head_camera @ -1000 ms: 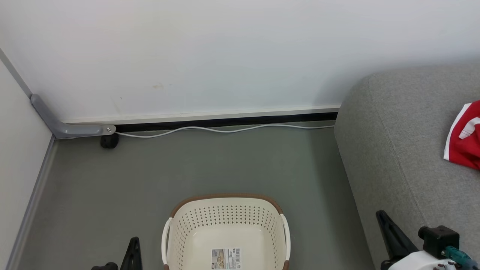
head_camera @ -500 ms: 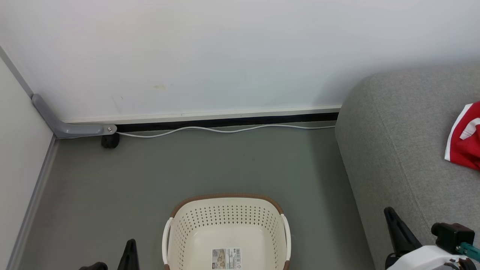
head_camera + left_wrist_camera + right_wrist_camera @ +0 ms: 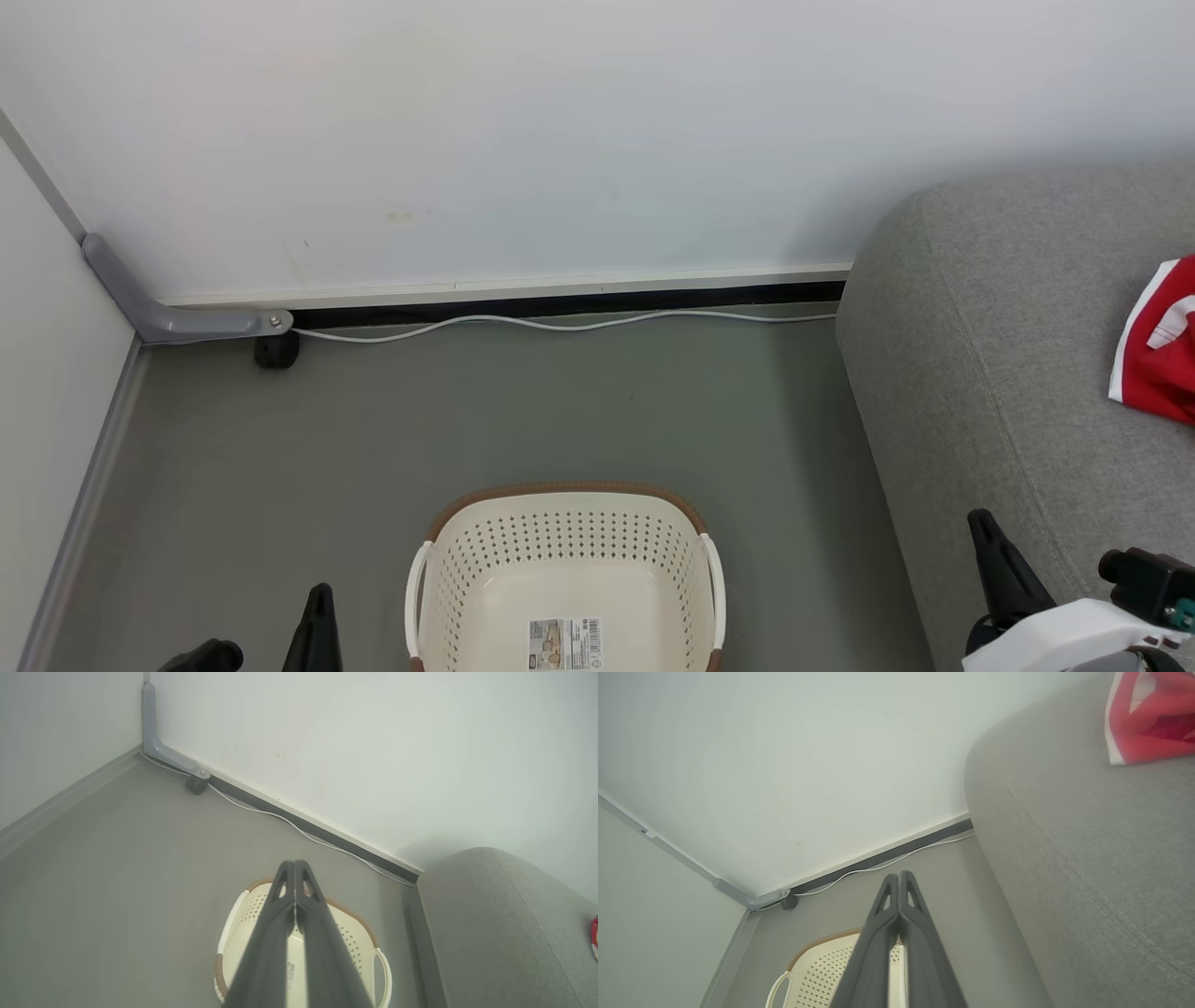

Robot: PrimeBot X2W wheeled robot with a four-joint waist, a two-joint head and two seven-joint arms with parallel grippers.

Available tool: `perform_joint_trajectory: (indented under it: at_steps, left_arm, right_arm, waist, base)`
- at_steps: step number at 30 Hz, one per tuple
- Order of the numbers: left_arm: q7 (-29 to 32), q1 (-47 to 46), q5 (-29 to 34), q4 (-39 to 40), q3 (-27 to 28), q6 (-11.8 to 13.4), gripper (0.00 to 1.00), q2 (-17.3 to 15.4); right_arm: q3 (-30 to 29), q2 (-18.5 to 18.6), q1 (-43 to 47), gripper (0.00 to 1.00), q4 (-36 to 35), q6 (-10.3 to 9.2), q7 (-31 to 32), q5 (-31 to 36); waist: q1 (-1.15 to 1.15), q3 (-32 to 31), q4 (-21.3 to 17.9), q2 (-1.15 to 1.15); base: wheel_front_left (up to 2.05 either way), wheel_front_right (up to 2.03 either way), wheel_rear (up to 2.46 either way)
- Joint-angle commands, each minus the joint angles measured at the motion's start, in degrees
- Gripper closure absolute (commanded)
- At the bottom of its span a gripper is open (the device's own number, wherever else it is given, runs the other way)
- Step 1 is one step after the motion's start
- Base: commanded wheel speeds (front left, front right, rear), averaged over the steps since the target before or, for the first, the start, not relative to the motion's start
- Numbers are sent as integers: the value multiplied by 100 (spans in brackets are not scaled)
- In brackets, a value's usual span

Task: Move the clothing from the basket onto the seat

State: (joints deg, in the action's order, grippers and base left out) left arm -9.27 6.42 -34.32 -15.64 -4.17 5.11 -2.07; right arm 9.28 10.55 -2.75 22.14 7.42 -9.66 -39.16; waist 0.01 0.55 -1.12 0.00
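Counted: one basket [image 3: 560, 488], one seat [image 3: 990, 392], one piece of clothing [image 3: 1162, 373], one white cable [image 3: 560, 325], one grey bracket [image 3: 187, 322], one black caster [image 3: 277, 351], two grippers, namely left gripper [image 3: 295, 864] and right gripper [image 3: 899, 875].

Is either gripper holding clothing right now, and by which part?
Nothing is held: the left gripper and right gripper have jaws shut, empty. The clothing lies on the seat, apart from both.

Clothing [image 3: 1158, 359] on seat [image 3: 990, 373], right of basket [image 3: 560, 541].
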Motion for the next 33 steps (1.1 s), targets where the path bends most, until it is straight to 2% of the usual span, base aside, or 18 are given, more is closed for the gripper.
perform_joint_trajectory:
  at_steps: [1, 33]
  left_arm:
    - [27, -275, -176, 130, 113, -73, 100, -45]
    - [548, -610, -2093, 140, 431, -477, 100, -64]
  right_arm:
    - [-73, 54, -209, 100, -185, 2, 52, -163]
    - [-567, -211, -253, 100, -399, 3, 568, -1929]
  waist:
    - [-1, -1, 2, 0]
    - [-1, -13, 39, 0]
  base:
    - [0, 0, 0]
    - [0, 0, 0]
